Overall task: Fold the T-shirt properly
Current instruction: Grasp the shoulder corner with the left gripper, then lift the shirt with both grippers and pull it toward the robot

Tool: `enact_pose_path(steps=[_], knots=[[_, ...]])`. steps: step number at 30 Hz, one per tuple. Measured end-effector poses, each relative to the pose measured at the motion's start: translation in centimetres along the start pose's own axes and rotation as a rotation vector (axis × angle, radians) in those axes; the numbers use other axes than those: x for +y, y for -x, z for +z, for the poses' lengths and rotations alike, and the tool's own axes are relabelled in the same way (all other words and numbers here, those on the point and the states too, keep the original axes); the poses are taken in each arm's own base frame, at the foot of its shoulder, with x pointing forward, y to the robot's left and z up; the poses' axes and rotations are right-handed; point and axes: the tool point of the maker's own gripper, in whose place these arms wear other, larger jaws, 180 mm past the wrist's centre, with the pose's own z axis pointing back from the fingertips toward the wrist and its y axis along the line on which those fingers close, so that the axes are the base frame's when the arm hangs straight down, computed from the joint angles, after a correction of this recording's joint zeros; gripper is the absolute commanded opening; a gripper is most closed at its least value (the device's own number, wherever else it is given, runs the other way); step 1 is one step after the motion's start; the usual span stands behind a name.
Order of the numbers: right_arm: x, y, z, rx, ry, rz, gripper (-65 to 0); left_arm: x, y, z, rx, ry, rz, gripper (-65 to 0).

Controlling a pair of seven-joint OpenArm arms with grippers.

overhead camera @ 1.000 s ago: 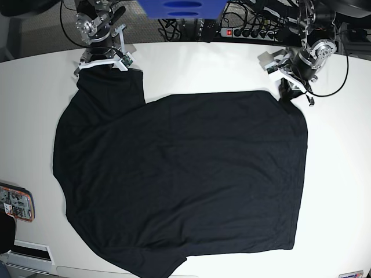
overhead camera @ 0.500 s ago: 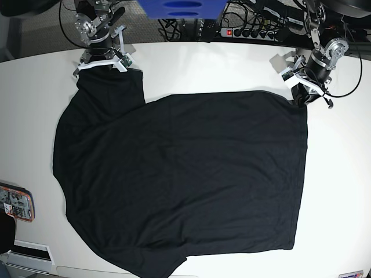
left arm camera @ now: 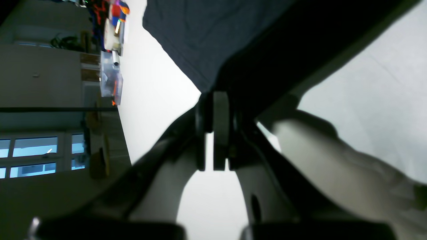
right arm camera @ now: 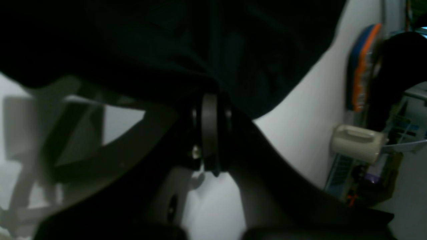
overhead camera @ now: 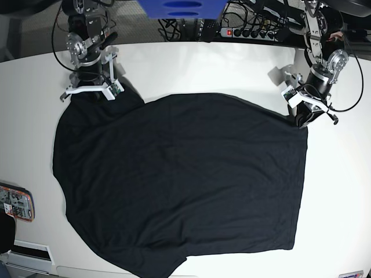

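The black T-shirt (overhead camera: 179,179) lies spread flat over most of the white table (overhead camera: 203,63). In the base view my left gripper (overhead camera: 301,120) sits at the shirt's far right corner, shut on the cloth. The left wrist view shows its fingers (left arm camera: 221,110) pressed together, with the T-shirt (left arm camera: 200,33) pinched at their tips. At the shirt's far left corner my right gripper (overhead camera: 87,95) is also shut on the fabric. In the right wrist view that gripper (right arm camera: 209,100) is closed, with the dark T-shirt (right arm camera: 200,40) bunched over it.
An orange and blue device (overhead camera: 14,202) lies at the table's left edge. A power strip (overhead camera: 249,32) and cables run behind the far edge, beside a blue object (overhead camera: 179,7). Bare table shows to the right of the shirt (overhead camera: 342,191).
Both grippers have moved toward the near side with the shirt's far corners in them. The left gripper also shifted right; the far left corner now sits lower and further left.
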Motion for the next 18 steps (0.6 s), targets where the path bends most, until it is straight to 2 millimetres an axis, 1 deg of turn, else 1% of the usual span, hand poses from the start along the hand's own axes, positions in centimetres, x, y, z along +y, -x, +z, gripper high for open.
enact_pose_path(steps=[3,4,8,12,14,17,18], knots=[[-1.0,0.2,-0.3,0.009,0.025,-0.006,-65.0,0.1,0.1,-0.1,0.003,0.002,-0.001,-65.0],[-1.5,-0.1,-0.4,0.006,0.035,-0.009,-65.0,0.3,0.1,-0.4,0.002,-0.002,0.002,-65.0],[-3.9,-2.2,-1.2,-0.046,0.087,-0.019,-65.0,1.5,0.3,-2.3,-0.003,-0.038,0.036,-65.0],[-4.0,-3.6,-1.9,-0.069,0.036,0.028,-65.0,1.7,0.6,-3.0,0.005,-0.043,0.042,-65.0],[-5.3,-4.6,-2.2,-0.089,0.066,0.022,-65.0,2.0,0.3,-3.4,-0.003,-0.046,0.045,-65.0],[-8.2,-6.7,-2.6,-0.132,0.13,0.013,-65.0,4.0,-0.2,-4.4,-0.022,-0.1,0.044,-65.0],[-9.1,-7.4,-2.7,-0.149,0.149,0.006,-65.0,4.3,-0.1,-4.8,-0.024,-0.106,0.056,-65.0]])
